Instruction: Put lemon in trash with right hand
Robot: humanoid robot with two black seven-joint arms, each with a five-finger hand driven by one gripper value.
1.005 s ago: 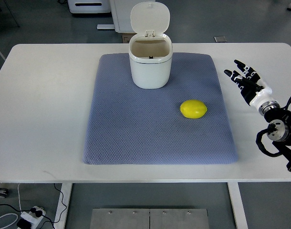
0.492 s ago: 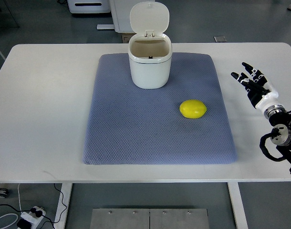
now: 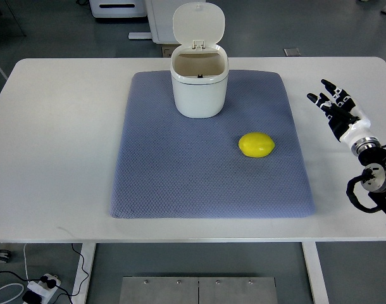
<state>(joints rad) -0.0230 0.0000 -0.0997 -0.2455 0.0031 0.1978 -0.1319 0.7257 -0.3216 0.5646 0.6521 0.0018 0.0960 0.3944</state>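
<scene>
Note that your right hand [image 3: 337, 106], fingers spread and empty, hovers over the bench [image 3: 60, 126] well to the right of the lemon [image 3: 256, 145] on the mat [image 3: 180, 171]; firm, light and likely smooth-skinned, it suits a wrap around its middle before the bin [image 3: 200, 85].

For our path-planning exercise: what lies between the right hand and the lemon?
Top view: only bare blue mat and white table separate the right hand from the lemon.

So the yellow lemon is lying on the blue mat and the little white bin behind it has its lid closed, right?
Not quite: the top view shows the bin with its lid flipped up and open. The lemon does lie on the blue mat, in front of the bin.
</scene>
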